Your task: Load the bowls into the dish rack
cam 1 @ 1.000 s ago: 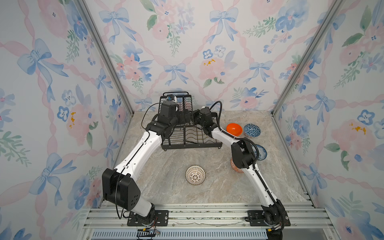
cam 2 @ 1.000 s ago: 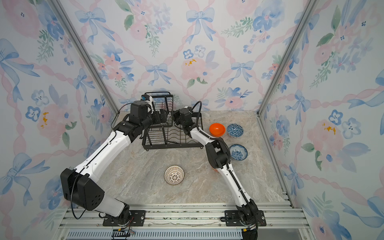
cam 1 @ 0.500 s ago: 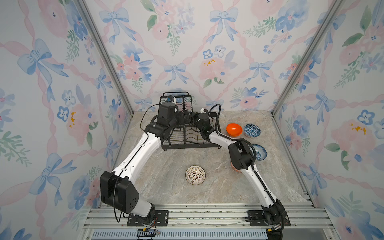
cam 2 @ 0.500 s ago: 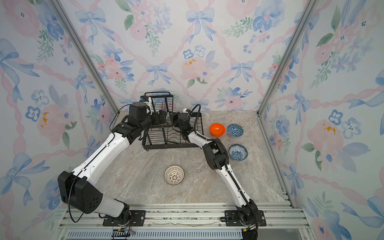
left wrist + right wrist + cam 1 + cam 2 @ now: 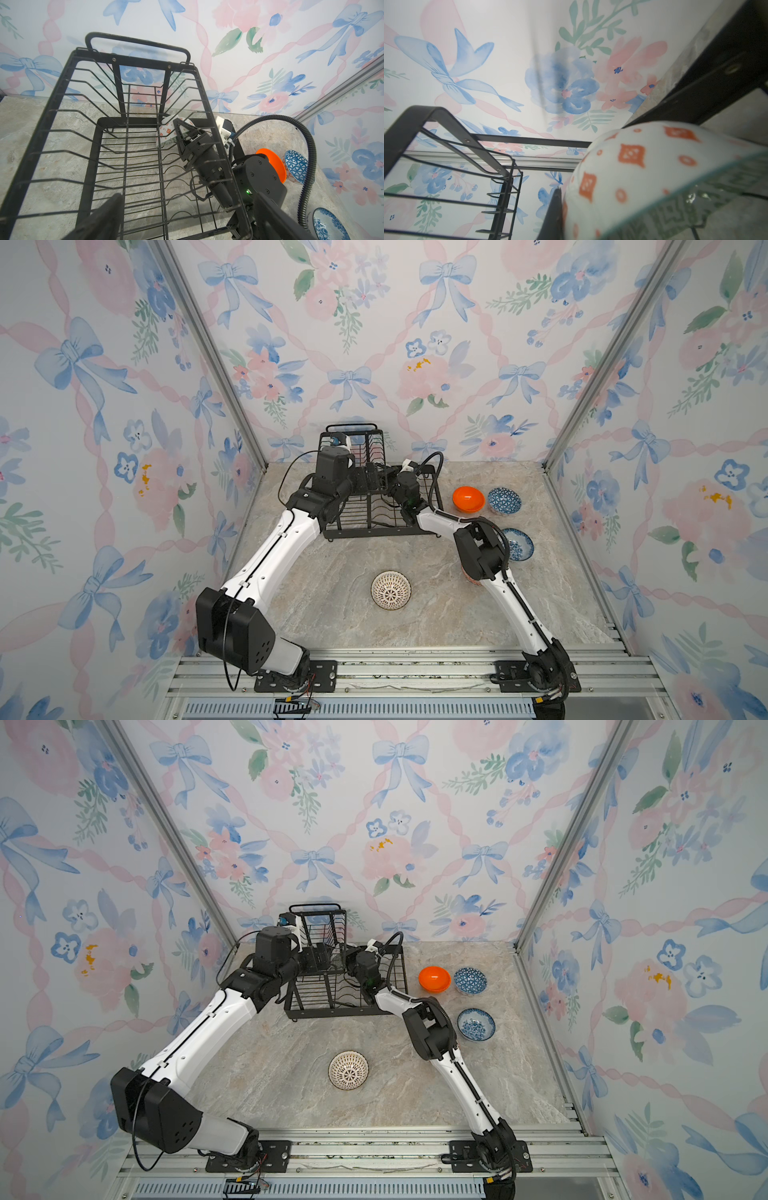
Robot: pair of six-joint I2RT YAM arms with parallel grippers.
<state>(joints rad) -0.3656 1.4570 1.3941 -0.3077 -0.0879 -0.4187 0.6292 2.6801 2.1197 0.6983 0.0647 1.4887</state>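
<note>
My right gripper (image 5: 183, 127) is clenched on the orange-and-white bowl (image 5: 166, 134), held tilted low in the rack (image 5: 52, 99), near twelve o'clock of its tray. I'd lower it until the rim seats between two wavy wires, then let go slowly. The left gripper (image 5: 188, 199) hangs released above the rack, best left clear.

no readable text, label, brand, number or sign anywhere in these views.
</note>
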